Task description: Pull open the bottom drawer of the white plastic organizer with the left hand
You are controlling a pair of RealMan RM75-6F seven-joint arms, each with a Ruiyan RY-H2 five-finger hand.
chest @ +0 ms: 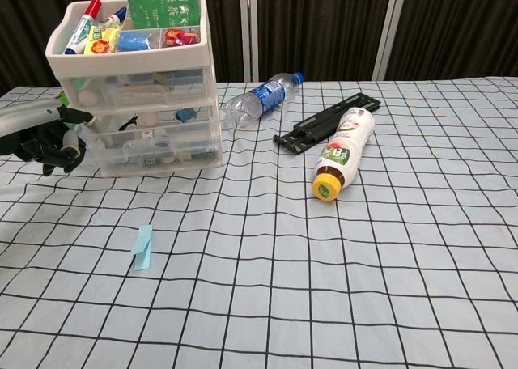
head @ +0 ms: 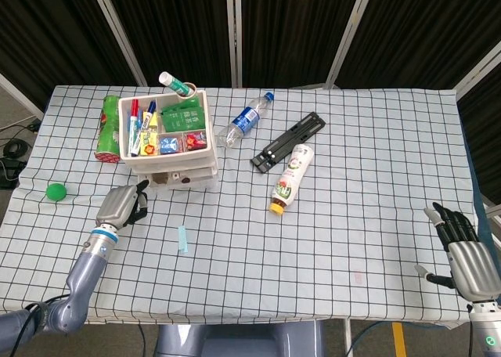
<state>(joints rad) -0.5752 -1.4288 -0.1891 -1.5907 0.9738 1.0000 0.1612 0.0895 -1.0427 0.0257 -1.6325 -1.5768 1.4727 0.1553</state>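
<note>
White plastic organizer (head: pixel 167 149) (chest: pixel 139 94) stood at rear-left of checked table (head: pixel 352 216) (chest: pixel 364 264), three clear drawers under an open top tray holding markers, small packets and a green pouch. Bottom drawer (chest: pixel 154 153) (head: pixel 178 180) sat lowest in the stack. In head view the middle drawer's front stuck out slightly past the tray edge toward the robot, contents visible from above. In chest view it looked partly pulled out over the bottom one; how far open: cannot tell for sure.

Left hand (head: pixel 121 206) (chest: pixel 50 138) was above the table at drawer height, just beside the organizer's front-left corner, back of hand up, fingers curled in toward the drawer stack. One dark fingertip reached to the drawer fronts in chest view. Whether it actually hooked a handle: cannot tell, the fingers were hidden under the hand.

Right hand (head: pixel 464 255) lay near the table's front-right corner, well apart from everything, fingers spread and extended, nothing in it. Seen in head view only.

Other items:
- Clear water bottle (head: pixel 245 120) (chest: pixel 260 99) on its side, just right of organizer.
- Black bracket (head: pixel 288 141) (chest: pixel 328 122) lying flat, mid-table.
- White bottle w/ orange cap (head: pixel 290 177) (chest: pixel 341 154) on its side, touching or nearly touching the bracket.
- Small pale-blue slip (head: pixel 182 238) (chest: pixel 143 247) flat in front of organizer.
- Green can (head: pixel 108 128) lying left of organizer; green ball (head: pixel 55 191) near left edge.
</note>
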